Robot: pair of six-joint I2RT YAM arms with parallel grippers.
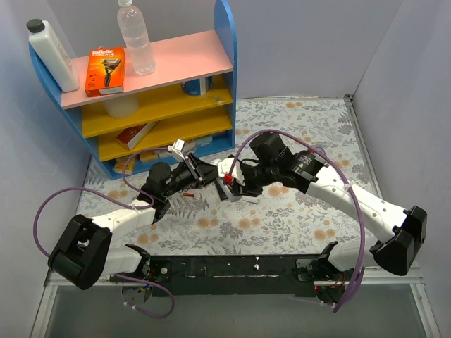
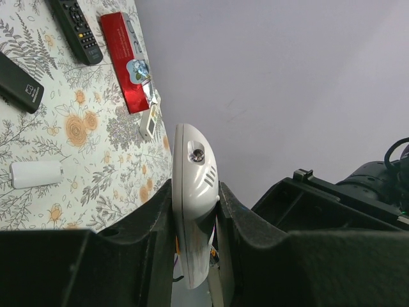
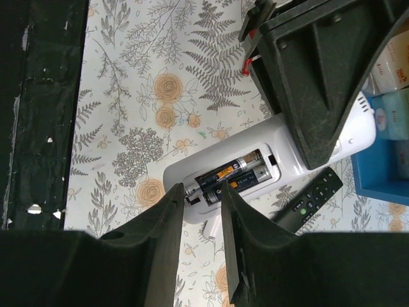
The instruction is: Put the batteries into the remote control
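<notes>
Batteries (image 3: 233, 174) in remote control (image 3: 246, 144), left gripper (image 2: 195, 198) clamping

White arm links (image 1: 352, 193), black joints (image 1: 402, 239), looping purple cables (image 1: 37, 222), black base rail (image 1: 232, 267)

remote (image 3: 255, 139) white | batteries (image 3: 235, 174) dark, yellow-orange bands | tablecloth (image 3: 192, 57) pale, grey ferns, orange flowers | second remote (image 3: 311, 197) black | shelf (image 1: 224, 42) blue sides, pink top, yellow boards | box (image 1: 106, 70) orange

This is a robot lab cell dressed as a home corner. Plain grey panels (image 1: 317, 42) box in a worktop (image 1: 310, 120) under floral cloth, with two arms (image 1: 352, 193) bolted to a black rail (image 1: 232, 267). A toy-coloured shelf (image 1: 158, 102) holds a water bottle (image 1: 135, 39) and a razor pack (image 1: 106, 70).
</notes>
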